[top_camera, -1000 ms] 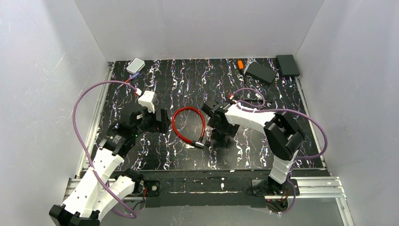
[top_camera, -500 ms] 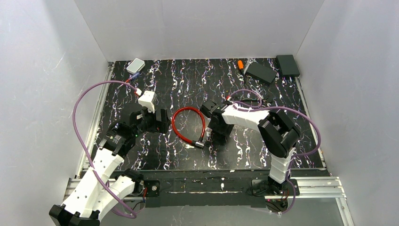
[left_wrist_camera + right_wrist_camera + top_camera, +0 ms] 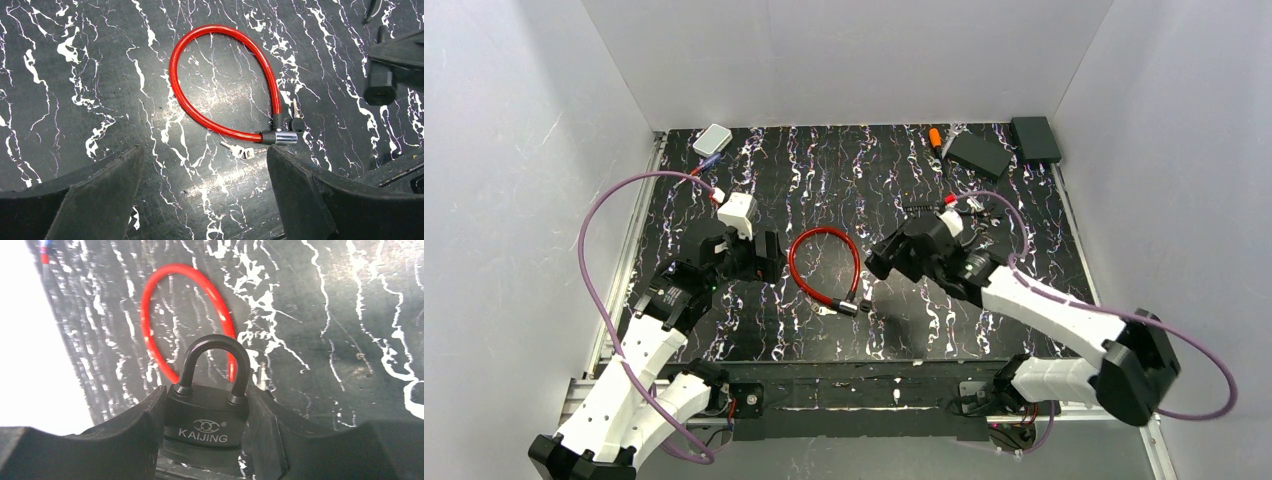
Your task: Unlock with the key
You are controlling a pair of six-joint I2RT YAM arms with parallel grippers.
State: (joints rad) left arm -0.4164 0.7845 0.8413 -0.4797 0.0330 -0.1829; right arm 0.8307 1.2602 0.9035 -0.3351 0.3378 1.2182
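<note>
1. Top external view: the left gripper [image 3: 759,258] is seen spread wide and empty, just left of the red cable lock [image 3: 824,231] lying on the counter [image 3: 844,180]. The right gripper [image 3: 886,260] is seen just right of the cable lock. What it holds cannot be told from here. The keys [image 3: 824,309] are barely made out.
2. Left wrist view: the keys are shown clearly, lying flat on the counter just beside the cable lock's barrel [image 3: 282,137]. Being thin and flat, they could be skidded away or pushed under the cable when a pinch is attempted.
3. Right wrist view: the black padlock [image 3: 207,422] is shown, clamped by its body sides in the right gripper, with its shackle closed and upright. The keyhole is hidden. The padlock could be twisted or slid out of the grip if a key is pressed in off-axis.
</note>
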